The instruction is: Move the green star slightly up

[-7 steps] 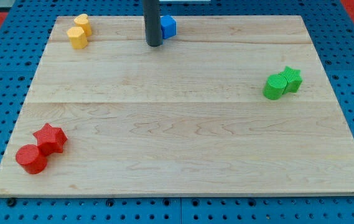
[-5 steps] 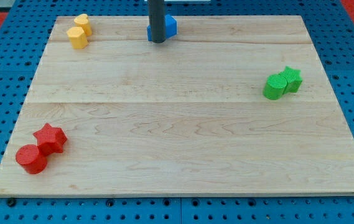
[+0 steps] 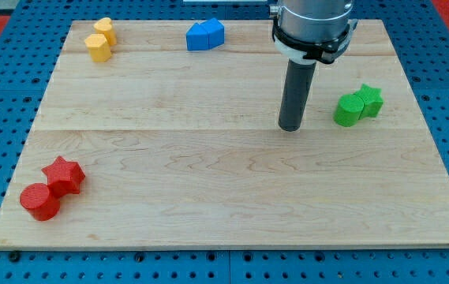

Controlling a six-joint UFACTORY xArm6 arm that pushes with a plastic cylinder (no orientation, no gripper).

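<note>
You see my tip (image 3: pixel 290 127) right of frame centre, left of the green cylinder (image 3: pixel 349 110) touching the green star (image 3: pixel 371 99); no gripper, nothing held.

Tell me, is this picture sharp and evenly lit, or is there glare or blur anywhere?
Camera view: even, soft light on the wooden board, no strong glare; only faint shadows beside the blocks; the green star and my tip look sharp; the arm's upper part is cut off at the view's top.
</note>
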